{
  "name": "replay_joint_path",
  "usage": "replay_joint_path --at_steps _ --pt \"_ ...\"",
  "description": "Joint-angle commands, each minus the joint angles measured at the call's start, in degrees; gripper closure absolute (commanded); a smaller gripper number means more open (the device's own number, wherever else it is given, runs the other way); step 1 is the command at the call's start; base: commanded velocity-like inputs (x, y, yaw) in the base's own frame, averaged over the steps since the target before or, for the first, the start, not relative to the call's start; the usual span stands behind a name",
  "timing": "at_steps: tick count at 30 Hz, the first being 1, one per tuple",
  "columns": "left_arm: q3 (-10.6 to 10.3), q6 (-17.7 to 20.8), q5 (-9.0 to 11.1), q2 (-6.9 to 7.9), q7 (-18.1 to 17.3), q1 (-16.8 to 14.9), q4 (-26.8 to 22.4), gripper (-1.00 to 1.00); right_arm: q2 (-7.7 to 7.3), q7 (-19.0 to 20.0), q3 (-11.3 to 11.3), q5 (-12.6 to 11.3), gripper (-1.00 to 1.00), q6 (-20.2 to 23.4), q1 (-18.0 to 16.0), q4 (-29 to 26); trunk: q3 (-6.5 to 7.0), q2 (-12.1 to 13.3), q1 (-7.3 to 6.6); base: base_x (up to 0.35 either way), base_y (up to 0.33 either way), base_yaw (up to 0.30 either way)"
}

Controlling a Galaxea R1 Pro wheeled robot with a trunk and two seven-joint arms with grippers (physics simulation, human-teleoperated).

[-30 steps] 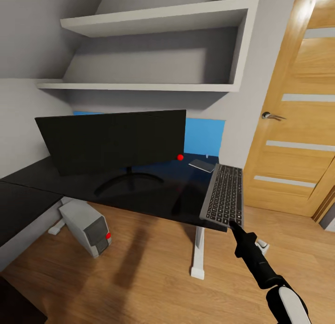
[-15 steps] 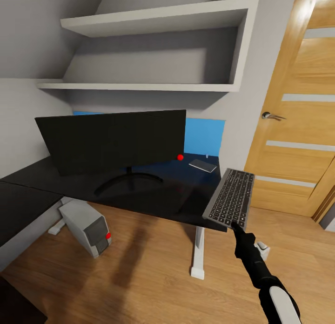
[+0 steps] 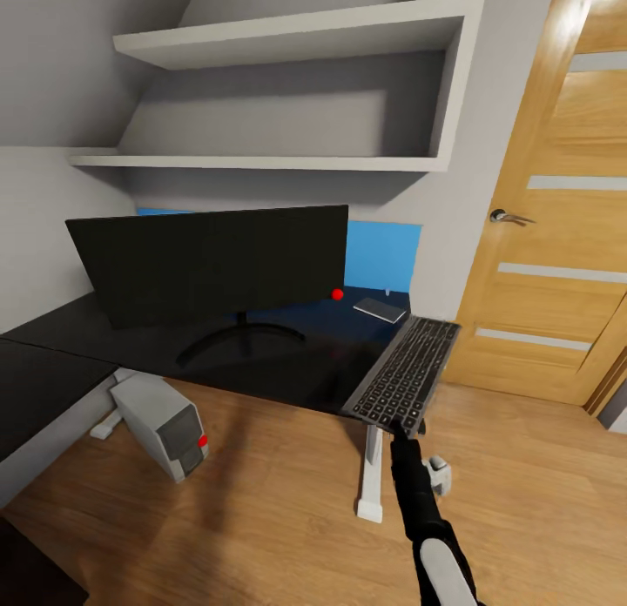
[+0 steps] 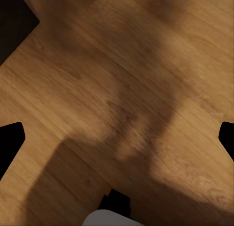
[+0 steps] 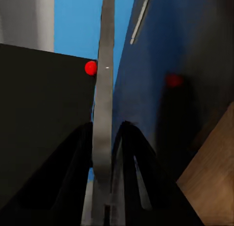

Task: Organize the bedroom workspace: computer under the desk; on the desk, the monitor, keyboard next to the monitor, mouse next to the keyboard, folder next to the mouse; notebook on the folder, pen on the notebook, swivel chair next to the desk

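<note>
Between the fingers of the right gripper (image 3: 402, 429) the near short edge of the keyboard (image 3: 403, 373) is clamped; in the right wrist view the grey frame (image 5: 103, 119) is seen edge-on, pinched by both dark fingers (image 5: 78, 162). Kbd is extended away from the gripper over the desk (image 3: 287, 362), its near end overhanging the desk's front edge, its far end pointed toward the notebook (image 3: 380, 309). Whether it is lying flat on the top or held a bit above can't be told.

Beyond the kbd's far end, the notebook is seen on the desk w/ a blue panel (image 3: 383, 256) behind it at the wall, not the folder. To the gripper's far left, the monitor (image 3: 209, 262) is stood upright on the desk on its curved stand. Further left and lower, the computer (image 3: 161, 425) is sat on the floor under the desk. Mouse, pen, chair: not made out.

Left gripper: its finger tips (image 4: 9, 143) are seen wide apart at the frame edges over bare wood floor (image 4: 126, 89), nothing held.

Step in hand, as judged: kbd placement next to monitor. Next move: kbd to be slid further onto the top and toward the monitor stand, set flat, then let go. Care needed so the far end isn't pushed into the notebook.
</note>
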Motion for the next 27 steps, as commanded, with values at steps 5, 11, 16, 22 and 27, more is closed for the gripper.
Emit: replay_joint_path --at_steps 5,11,16,22,27 --pt "-0.25 0.18 0.3 0.08 0.47 0.01 -0.13 -1.0 -0.05 0.79 2.05 -6.3 1.0 -1.21 -0.04 0.35 -0.04 -0.03 0.0 0.0 0.0 0.0" --pt "-0.25 0.18 0.29 0.05 0.47 0.01 -0.15 -1.0 -0.22 0.71 1.86 -10.29 1.0 -1.24 -0.04 0.36 -0.04 -0.03 0.0 0.0 0.0 0.0" --pt "-0.25 0.18 0.28 0.02 0.47 0.01 -0.15 -1.0 -0.31 0.77 1.62 -15.72 1.0 -1.24 -0.04 0.42 -0.04 -0.03 0.0 0.0 0.0 0.0" --pt "-0.25 0.18 0.28 0.02 0.47 0.01 -0.15 -1.0 -0.32 0.79 1.57 -16.49 1.0 -1.24 -0.04 0.65 -0.04 -0.03 0.0 0.0 0.0 0.0" --pt "-0.3 0.18 0.22 -0.01 0.47 0.01 -0.15 -1.0 -0.33 0.96 1.57 -16.35 1.0 -1.31 -0.04 1.22 -0.04 -0.03 0.0 0.0 0.0 0.0"
